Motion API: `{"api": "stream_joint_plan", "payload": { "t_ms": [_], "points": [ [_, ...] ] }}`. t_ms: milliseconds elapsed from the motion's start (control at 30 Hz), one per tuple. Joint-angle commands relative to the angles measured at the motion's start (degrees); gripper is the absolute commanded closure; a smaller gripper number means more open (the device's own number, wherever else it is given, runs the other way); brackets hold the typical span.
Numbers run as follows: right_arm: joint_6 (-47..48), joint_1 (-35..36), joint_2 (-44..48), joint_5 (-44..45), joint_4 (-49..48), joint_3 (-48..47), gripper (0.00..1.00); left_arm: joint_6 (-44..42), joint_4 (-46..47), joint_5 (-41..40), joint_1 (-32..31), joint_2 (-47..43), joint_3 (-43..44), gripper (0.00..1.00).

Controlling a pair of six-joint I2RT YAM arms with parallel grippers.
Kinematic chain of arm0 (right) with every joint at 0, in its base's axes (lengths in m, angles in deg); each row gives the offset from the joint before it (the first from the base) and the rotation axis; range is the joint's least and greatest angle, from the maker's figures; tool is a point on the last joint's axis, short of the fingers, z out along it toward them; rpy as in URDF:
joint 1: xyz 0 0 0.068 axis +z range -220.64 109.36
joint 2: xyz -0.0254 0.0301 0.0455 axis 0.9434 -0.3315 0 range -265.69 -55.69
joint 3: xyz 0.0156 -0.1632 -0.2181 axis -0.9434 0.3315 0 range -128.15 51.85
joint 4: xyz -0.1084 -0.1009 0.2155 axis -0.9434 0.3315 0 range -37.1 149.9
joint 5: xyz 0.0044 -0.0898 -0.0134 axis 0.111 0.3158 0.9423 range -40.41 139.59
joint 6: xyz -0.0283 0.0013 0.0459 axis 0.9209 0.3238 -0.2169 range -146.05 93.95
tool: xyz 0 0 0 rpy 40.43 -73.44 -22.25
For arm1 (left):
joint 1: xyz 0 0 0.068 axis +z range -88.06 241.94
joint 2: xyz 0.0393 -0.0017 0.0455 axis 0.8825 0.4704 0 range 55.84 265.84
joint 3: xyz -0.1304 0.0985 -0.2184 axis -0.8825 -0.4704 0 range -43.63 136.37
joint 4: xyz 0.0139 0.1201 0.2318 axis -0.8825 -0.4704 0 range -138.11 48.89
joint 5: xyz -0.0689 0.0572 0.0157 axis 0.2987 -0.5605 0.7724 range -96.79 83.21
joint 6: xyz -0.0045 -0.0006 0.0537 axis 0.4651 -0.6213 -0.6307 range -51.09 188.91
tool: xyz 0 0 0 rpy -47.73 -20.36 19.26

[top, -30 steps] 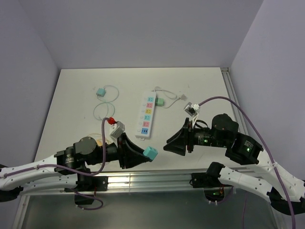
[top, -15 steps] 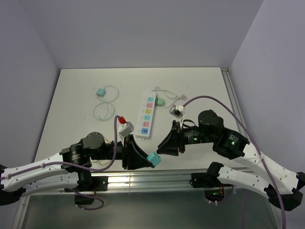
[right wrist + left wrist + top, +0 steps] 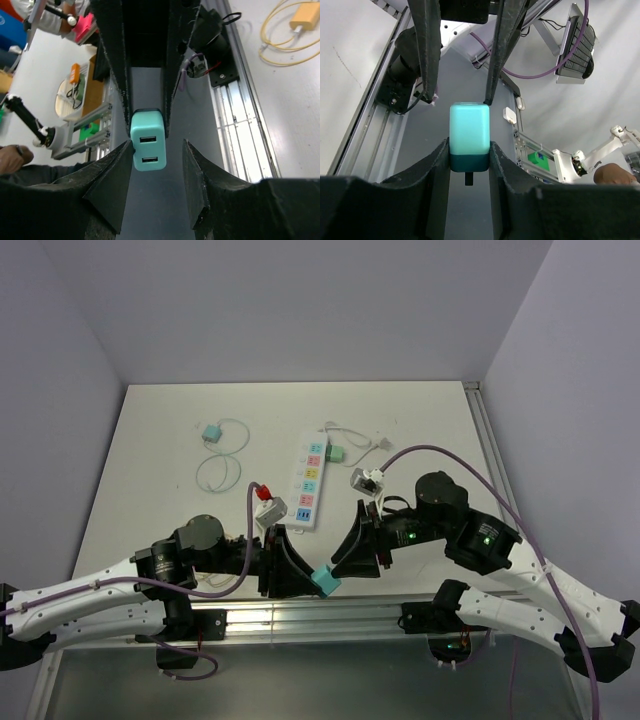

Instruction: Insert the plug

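Note:
A teal plug (image 3: 322, 581) with two USB ports (image 3: 148, 147) hangs above the table's near edge, and my left gripper (image 3: 314, 578) is shut on its dark base (image 3: 469, 132). Its prong points back at the left wrist camera. My right gripper (image 3: 338, 562) faces it from the right, open, with its fingertips (image 3: 120, 155) on either side of the plug's port end. One fingertip touches the plug's side and the other stands apart. The white power strip (image 3: 310, 480) lies mid-table behind both grippers.
Another teal plug (image 3: 334, 454) sits at the strip's right side with a white cable (image 3: 352, 438). A teal adapter (image 3: 211, 432) with looped cable lies back left. A yellow charger (image 3: 305, 19) lies under the left arm. A metal rail (image 3: 300, 620) runs along the near edge.
My left gripper carried the teal plug rightward and nearer the front edge. My right gripper swung left and down until its fingers reached the plug's port end.

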Motion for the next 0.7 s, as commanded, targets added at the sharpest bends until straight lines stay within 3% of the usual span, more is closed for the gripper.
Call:
{"api": "stream_joint_plan", "payload": {
  "t_ms": [0, 567, 667],
  "points": [
    [-0.47, 0.62, 0.51, -5.14, -3.49, 0.48, 0.48, 0.47, 4.16, 0.73, 0.41, -0.47, 1.3, 1.0],
    [-1.61, 2.64, -2.48, -7.08, -5.77, 0.65, 0.57, 0.9, 5.39, 1.43, 0.5, 0.06, 0.95, 1.0],
    [-1.87, 3.26, -3.45, -6.38, -6.3, 0.13, 0.62, 0.99, 5.57, 1.61, 0.5, 0.58, 0.86, 1.0]
  ]
}}
